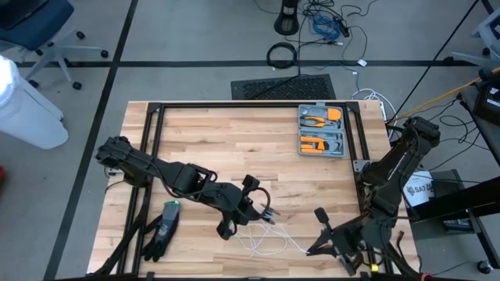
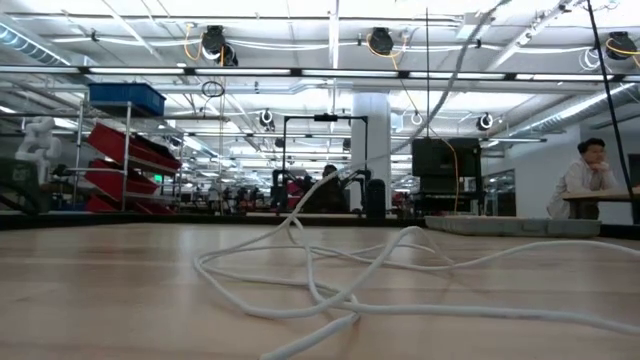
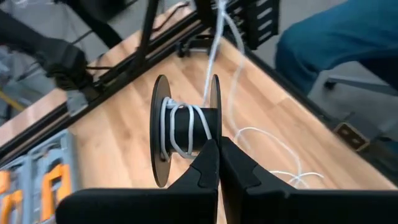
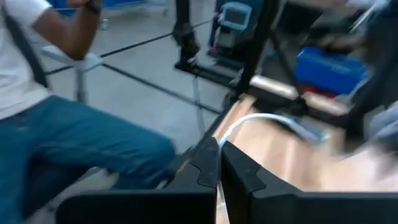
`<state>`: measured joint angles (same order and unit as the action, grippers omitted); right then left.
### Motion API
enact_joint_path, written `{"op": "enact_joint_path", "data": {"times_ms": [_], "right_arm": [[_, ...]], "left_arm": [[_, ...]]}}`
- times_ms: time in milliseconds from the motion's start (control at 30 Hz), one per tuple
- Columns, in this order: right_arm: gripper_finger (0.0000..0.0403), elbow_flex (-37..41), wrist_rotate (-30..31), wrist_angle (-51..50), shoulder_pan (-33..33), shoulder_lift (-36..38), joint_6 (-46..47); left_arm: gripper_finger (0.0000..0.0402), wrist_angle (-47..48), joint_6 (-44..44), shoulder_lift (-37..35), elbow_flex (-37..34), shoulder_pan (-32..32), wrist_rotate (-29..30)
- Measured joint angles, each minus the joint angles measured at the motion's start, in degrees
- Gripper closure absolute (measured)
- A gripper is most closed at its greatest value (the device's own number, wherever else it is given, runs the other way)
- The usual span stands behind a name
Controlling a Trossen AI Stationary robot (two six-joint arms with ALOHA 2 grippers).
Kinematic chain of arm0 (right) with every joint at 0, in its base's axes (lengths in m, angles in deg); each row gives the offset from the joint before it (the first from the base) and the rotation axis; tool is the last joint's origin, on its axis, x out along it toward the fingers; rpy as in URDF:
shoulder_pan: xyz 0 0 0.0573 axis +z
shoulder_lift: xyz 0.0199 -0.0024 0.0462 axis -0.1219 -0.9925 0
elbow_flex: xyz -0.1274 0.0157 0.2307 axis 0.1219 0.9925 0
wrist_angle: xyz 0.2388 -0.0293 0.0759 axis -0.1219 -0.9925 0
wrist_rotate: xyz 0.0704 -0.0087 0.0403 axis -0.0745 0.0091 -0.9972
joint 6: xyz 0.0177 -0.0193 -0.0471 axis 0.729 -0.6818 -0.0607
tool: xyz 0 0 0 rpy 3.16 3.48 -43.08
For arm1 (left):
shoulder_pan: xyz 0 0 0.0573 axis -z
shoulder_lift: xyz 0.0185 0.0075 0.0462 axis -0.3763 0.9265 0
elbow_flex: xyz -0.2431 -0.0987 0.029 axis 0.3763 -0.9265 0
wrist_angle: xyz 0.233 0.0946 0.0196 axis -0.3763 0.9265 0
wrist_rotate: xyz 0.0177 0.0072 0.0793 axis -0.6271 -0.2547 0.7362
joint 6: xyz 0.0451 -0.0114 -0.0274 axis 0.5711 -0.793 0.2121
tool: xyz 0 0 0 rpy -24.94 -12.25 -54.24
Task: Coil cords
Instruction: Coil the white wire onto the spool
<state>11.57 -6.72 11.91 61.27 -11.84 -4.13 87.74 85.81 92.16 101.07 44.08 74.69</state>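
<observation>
A black spool is being gripped by the rim of one end disc in the closed left claw, with a few turns of the cord already wound on it. The rest is lying slack on the counter between the arms. Light and limp, it is probably best taken near a free end. The right claw is being held shut at the counter's near edge, possibly on the cord.
</observation>
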Motion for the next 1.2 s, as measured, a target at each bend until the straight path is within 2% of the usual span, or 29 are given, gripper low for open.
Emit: {"op": "enact_joint_path", "data": {"times_ms": [233,400,700,900,1200], "right_arm": [[0.0403,-6.5,5.4,-0.4,-3.1,0.0,-12.1],[0.0403,-7.8,5.6,-0.6,-6.5,0.0,-16.2],[0.0403,-7.8,5.1,-0.8,-13.3,-0.1,-17.3],[0.0403,-7.8,4.9,-0.7,-16.0,-2.9,-16.2],[0.0403,-7.8,-0.4,-0.6,-20.2,-7.8,-13.1]], "left_arm": [[0.0402,-1.2,0.2,1.9,0.0,-0.2,-6.6],[0.0402,-2.6,1.3,3.0,0.0,-0.2,-11.0],[0.0402,-6.0,3.4,4.1,0.0,-0.2,-15.4],[0.0402,-8.8,5.1,4.2,0.0,-0.1,-17.8],[0.0402,-11.5,9.4,4.2,0.0,1.7,-19.7]]}}
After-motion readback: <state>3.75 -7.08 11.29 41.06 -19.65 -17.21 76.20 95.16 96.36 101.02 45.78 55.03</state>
